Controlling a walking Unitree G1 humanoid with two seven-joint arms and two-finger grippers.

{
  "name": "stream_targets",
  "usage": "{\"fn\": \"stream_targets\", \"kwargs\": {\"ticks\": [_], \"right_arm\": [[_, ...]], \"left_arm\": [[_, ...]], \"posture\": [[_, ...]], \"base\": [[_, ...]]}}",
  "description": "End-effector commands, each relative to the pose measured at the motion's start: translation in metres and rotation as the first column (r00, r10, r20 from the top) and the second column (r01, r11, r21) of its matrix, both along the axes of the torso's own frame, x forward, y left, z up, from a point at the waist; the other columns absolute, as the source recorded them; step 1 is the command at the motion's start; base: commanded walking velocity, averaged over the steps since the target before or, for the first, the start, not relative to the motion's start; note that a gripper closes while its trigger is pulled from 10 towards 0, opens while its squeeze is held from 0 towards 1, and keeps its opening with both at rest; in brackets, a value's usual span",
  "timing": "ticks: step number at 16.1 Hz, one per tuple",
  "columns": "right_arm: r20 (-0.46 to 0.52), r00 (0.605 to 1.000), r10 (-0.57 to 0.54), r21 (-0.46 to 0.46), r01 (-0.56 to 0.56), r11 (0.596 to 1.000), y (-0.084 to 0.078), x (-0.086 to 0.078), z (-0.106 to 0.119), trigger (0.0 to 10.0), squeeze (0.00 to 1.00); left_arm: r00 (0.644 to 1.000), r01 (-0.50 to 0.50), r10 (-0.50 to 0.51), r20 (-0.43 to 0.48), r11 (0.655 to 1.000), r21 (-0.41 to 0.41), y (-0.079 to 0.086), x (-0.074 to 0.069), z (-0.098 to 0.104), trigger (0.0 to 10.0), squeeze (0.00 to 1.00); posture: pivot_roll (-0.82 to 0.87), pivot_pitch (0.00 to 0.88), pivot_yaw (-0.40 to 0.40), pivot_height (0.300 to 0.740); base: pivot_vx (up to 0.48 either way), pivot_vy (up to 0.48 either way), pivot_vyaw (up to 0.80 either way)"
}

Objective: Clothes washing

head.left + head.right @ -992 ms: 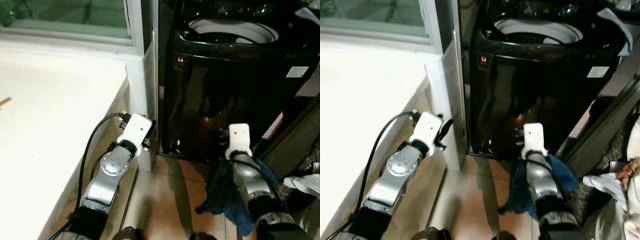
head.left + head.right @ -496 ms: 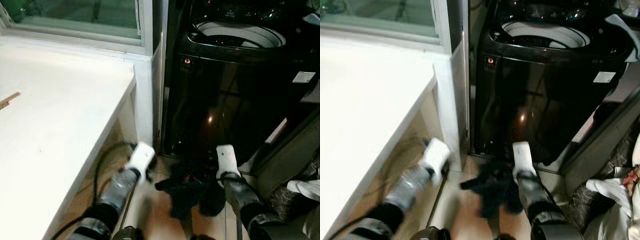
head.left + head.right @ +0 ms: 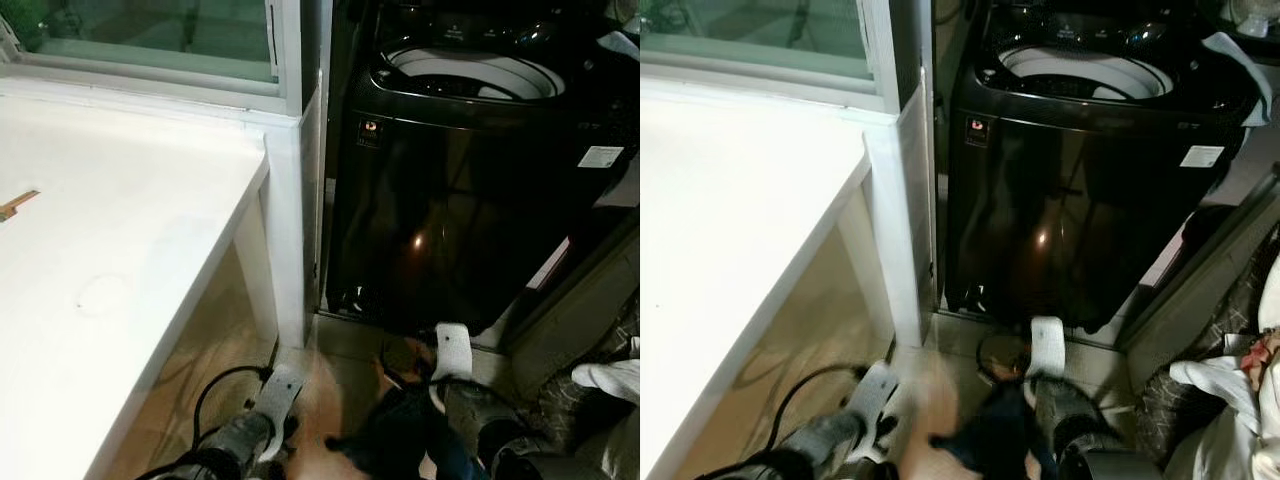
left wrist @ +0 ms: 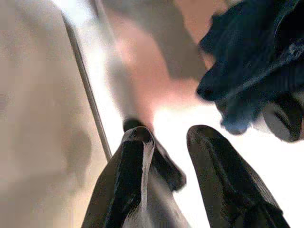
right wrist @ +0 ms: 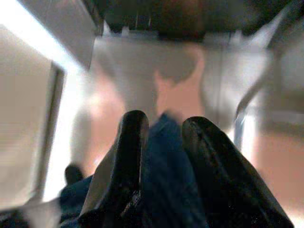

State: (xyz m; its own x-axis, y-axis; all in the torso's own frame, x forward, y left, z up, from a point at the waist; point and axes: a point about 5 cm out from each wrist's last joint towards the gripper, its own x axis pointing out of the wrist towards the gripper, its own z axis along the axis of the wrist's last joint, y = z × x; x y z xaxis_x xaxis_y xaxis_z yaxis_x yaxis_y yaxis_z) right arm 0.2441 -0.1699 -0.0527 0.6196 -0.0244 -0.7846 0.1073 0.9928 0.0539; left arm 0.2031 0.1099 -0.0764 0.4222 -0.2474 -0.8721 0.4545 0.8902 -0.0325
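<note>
Open round mouth of the glossy black top-loading washing machine (image 3: 470, 75) is left unblocked from above. Left passage is walled by the white flat surface (image 3: 110, 250) and its white post (image 3: 290, 230). Right side is crowded by heaped white laundry (image 3: 1225, 400).

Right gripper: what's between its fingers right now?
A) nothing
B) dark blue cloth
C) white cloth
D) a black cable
B. In the right wrist view the dark blue cloth sits pinched between the two black fingers of the right gripper, and the head views show the same cloth hanging by that arm, low in front of the washing machine.
</note>
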Motion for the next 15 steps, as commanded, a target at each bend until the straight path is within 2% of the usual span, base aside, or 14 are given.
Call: {"fn": "stream_targets", "kwargs": {"ticks": [1,3,5,8,9,10,11,12,14,15], "right_arm": [[-0.031,0.998,-0.052,0.038,0.053,0.998,-0.003,-0.004,-0.003,10.0,0.00],[-0.080,0.997,-0.013,0.062,0.018,0.998,0.003,-0.012,-0.008,10.0,0.00],[-0.105,0.994,0.035,0.066,-0.029,0.997,0.009,-0.016,-0.011,10.0,0.00],[-0.127,0.989,0.079,0.064,-0.071,0.995,0.015,-0.021,-0.015,10.0,0.00],[-0.129,0.988,0.085,0.065,-0.077,0.995,0.017,-0.023,-0.016,10.0,0.00],[-0.131,0.988,0.085,0.065,-0.077,0.995,0.017,-0.024,-0.017,10.0,0.00],[-0.133,0.989,0.071,0.068,-0.063,0.996,0.017,-0.026,-0.017,10.0,0.00],[-0.138,0.990,0.024,0.088,-0.011,0.996,0.016,-0.029,-0.019,10.0,0.00],[-0.146,0.989,-0.036,0.122,0.055,0.991,0.013,-0.032,-0.021,10.0,0.00],[-0.148,0.988,-0.037,0.121,0.055,0.991,0.012,-0.033,-0.022,10.0,0.00]], "left_arm": [[0.999,-0.028,0.028,-0.041,0.999,0.017,0.003,-0.007,-0.004,10.0,0.00],[0.992,-0.096,0.098,-0.079,0.995,0.022,0.011,-0.013,-0.008,10.0,0.00],[0.987,-0.071,0.068,-0.144,0.997,-0.018,0.004,-0.020,-0.010,10.0,0.00],[0.984,-0.118,0.115,-0.139,0.993,-0.014,0.003,-0.016,-0.009,10.0,0.00],[0.976,-0.183,0.180,-0.122,0.983,-0.016,0.009,-0.011,-0.007,10.0,0.00],[0.953,-0.289,0.286,-0.101,0.957,-0.014,0.019,-0.006,-0.005,10.0,0.00],[0.933,-0.351,0.348,-0.093,0.936,-0.014,0.026,-0.004,-0.004,10.0,0.00],[0.923,-0.375,0.374,-0.097,0.927,0.005,0.033,-0.006,-0.005,10.0,0.00],[0.882,-0.457,0.456,-0.120,0.889,0.026,0.047,-0.024,-0.014,10.0,0.00],[0.869,-0.480,0.479,-0.126,0.877,0.019,0.047,-0.025,-0.014,10.0,0.00]], "posture": [[-0.05,0.023,0.017,0.740],[-0.05,0.021,0.015,0.740],[-0.04,0.019,0.011,0.740],[-0.04,0.013,0.006,0.740],[-0.04,0.013,0.006,0.740],[-0.04,0.013,0.006,0.740],[-0.03,0.019,0.000,0.740],[-0.03,0.019,0.000,0.740],[-0.03,0.026,-0.001,0.740],[-0.03,0.028,-0.003,0.740]], "base": [[0.000,0.000,0.00],[0.000,0.000,0.00],[0.000,0.000,0.00],[0.000,0.000,0.00],[0.000,0.000,0.00],[0.000,0.000,0.00],[0.000,0.000,0.00],[0.000,0.000,0.00],[0.000,0.000,0.00],[0.000,0.000,0.00]]}}
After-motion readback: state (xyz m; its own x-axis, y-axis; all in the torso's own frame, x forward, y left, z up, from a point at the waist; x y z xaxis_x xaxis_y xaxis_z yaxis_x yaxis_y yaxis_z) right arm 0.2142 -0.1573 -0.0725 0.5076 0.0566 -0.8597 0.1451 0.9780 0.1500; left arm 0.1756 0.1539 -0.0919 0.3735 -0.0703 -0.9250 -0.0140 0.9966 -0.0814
